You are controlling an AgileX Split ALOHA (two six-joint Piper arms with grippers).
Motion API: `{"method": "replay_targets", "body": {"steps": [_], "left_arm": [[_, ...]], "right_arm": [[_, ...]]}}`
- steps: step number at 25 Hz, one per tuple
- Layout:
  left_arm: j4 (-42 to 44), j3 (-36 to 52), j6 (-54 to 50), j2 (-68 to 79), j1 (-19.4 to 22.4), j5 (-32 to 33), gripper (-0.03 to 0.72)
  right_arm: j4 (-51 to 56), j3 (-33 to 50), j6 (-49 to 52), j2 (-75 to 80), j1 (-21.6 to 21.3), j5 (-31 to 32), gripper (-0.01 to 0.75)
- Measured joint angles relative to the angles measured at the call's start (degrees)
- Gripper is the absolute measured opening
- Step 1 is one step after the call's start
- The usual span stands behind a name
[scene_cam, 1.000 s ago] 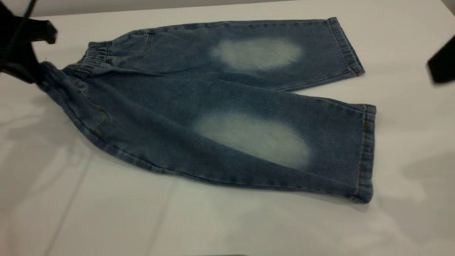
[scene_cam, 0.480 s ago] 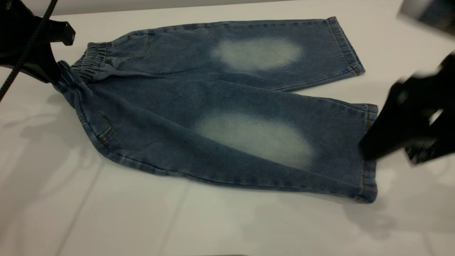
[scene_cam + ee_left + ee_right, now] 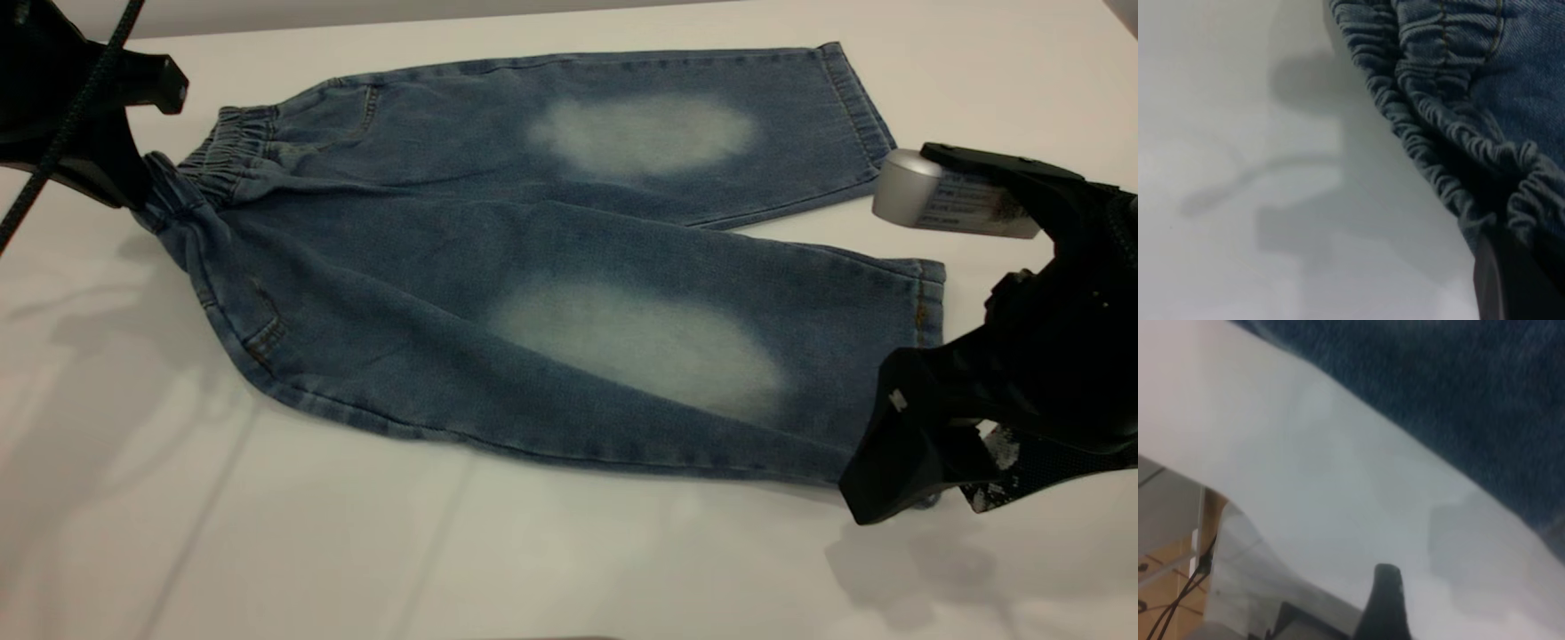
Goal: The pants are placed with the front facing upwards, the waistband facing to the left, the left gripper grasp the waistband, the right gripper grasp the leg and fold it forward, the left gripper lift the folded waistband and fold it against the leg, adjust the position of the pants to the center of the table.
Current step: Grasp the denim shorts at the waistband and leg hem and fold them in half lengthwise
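Blue denim pants [image 3: 569, 267] lie front up on the white table, with the elastic waistband [image 3: 222, 151] to the left and both legs running right. My left gripper [image 3: 142, 191] is at the near corner of the waistband, shut on the gathered cloth. In the left wrist view the ruffled waistband [image 3: 1431, 133] bunches against one dark finger [image 3: 1511, 280]. My right gripper [image 3: 933, 493] is low over the table at the near leg's hem [image 3: 925, 302], open, with nothing between its fingers. The right wrist view shows one fingertip [image 3: 1386, 587] over bare table, the denim [image 3: 1458, 400] just beyond.
White table [image 3: 267, 533] stretches in front of the pants. The far leg's hem [image 3: 867, 116] lies near the back right. The right arm's silver camera barrel [image 3: 916, 200] hangs over that side. The table edge [image 3: 1218, 500] with floor and cables beyond shows in the right wrist view.
The right arm has swept in from the right edge and come down at the near leg's hem. The left gripper dragged the waistband corner a little to the right, then stayed still.
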Motion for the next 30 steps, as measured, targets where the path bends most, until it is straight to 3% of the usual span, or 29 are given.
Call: {"method": "replay_targets", "body": {"steps": [15,19,22,24,30], "left_arm": [[0.0,0.0,0.0,0.0,0.0,0.0,0.03],[0.0,0.0,0.0,0.0,0.0,0.0,0.03],[0.0,0.0,0.0,0.0,0.0,0.0,0.03],[0.0,0.0,0.0,0.0,0.0,0.0,0.03],[0.0,0.0,0.0,-0.4,0.0,0.1,0.03]], "right_arm": [[12.6,-0.3,-12.5,5.2,0.0,-2.1,0.405],[13.1,-0.3,-13.1,5.2,0.0,-2.5,0.281],[13.2,-0.3,-13.1,5.2,0.0,-2.5,0.114],[13.3,-0.3,-13.1,5.2,0.0,-2.9,0.046],[13.2,-0.3,-13.2,3.8,-0.1,-2.9,0.022]]}}
